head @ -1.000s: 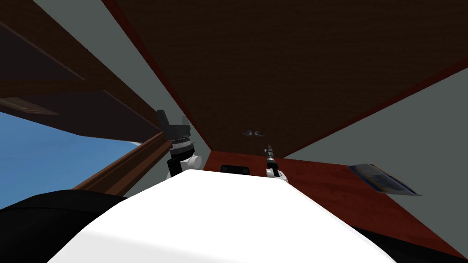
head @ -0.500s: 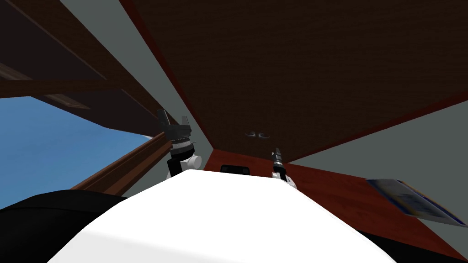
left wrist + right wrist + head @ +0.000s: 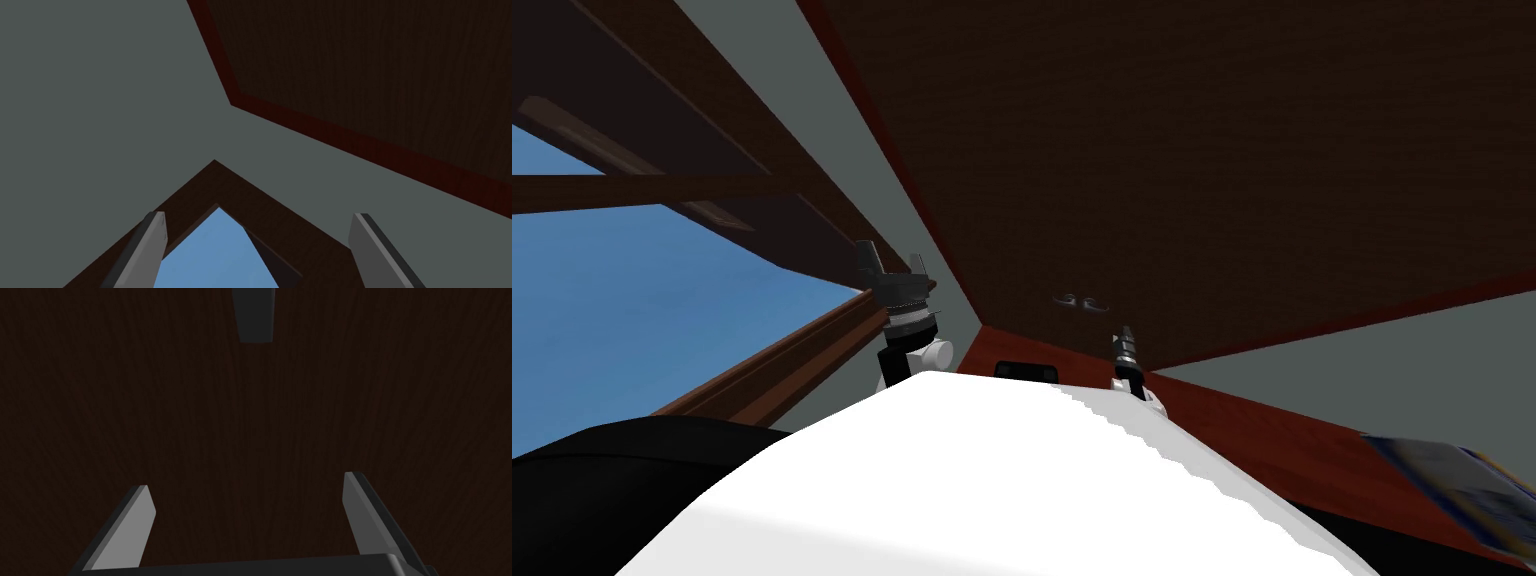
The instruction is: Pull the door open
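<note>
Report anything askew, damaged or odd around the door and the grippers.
Nothing stands out. The dark wood door looks whole, its handles in place; the shared slant is the camera's. The right gripper is open, facing the door, short of the handles. The left gripper is open, near the window frame.

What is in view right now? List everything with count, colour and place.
door: one, dark brown wood, straight ahead
door handles: two, grey, on the door face
door frame: one, dark red, around the door
wall: grey, either side of the door
window: one, blue with brown frame, on my left
floor: reddish brown, below the door
flat thing: one, blue and white, on the floor at right, too blurred to name
left hand: open, towards the window
right hand: open, facing the door
</note>
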Available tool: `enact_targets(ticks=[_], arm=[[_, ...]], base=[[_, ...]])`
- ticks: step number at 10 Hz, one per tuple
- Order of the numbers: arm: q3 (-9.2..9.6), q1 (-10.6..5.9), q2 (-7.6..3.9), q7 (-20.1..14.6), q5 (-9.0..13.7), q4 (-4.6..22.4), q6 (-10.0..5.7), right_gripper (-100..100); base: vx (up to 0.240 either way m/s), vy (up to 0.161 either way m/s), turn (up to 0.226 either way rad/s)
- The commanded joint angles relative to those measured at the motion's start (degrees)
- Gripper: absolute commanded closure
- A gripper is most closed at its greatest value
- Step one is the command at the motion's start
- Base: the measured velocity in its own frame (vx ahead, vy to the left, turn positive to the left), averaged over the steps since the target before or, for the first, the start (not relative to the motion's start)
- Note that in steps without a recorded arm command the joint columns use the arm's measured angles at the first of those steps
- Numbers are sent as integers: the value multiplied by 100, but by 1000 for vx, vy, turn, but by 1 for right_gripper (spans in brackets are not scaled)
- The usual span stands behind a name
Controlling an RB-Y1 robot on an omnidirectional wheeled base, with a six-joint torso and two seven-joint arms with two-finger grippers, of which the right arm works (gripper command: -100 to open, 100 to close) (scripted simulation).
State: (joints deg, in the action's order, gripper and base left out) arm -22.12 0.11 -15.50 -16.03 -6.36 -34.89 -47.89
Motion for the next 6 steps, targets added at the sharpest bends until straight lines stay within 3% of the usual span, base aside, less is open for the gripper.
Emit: enact_targets(ticks=[1, 3, 5, 6], arm=[[-30, -100, 27, 24, 27, 97, -81, -100], [41, -244, 140, 29, 1, 84, -115, -100], [41, -244, 140, 29, 1, 84, -115, -100], [34, -294, 120, 42, 6, 198, -190, -100]], base=[[125, -85, 197], [194, -18, 247], [112, 28, 10], [21, 13, -9]])
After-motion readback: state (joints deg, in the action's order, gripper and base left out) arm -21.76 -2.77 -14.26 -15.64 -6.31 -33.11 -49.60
